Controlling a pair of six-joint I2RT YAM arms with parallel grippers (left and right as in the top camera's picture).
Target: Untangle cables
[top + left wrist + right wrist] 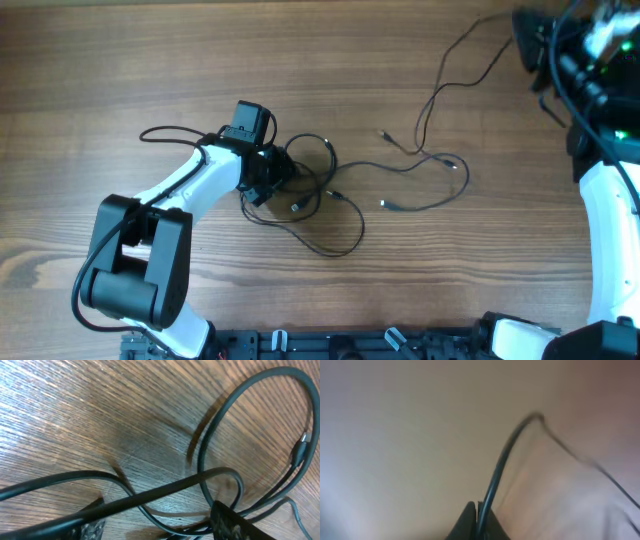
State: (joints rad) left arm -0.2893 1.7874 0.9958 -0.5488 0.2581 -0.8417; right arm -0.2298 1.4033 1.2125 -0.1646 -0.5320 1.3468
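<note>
Several thin black cables (318,195) lie knotted in loops at the table's middle, with silver-tipped plugs (384,204) spread to the right. My left gripper (264,182) sits low at the tangle's left edge. In the left wrist view it (160,529) is open, one cord (165,491) running across between its fingers (235,522) and a loop (250,390) beyond. One long cable (440,85) rises from the table toward the far right corner, where my right gripper (522,35) is. In the right wrist view that gripper (480,519) is shut on this cable (500,467).
The wooden table (120,70) fills the view. The right arm's white link (608,230) runs along the right edge, with its thicker black wiring (580,70) above it. The arm bases (300,345) sit along the near edge.
</note>
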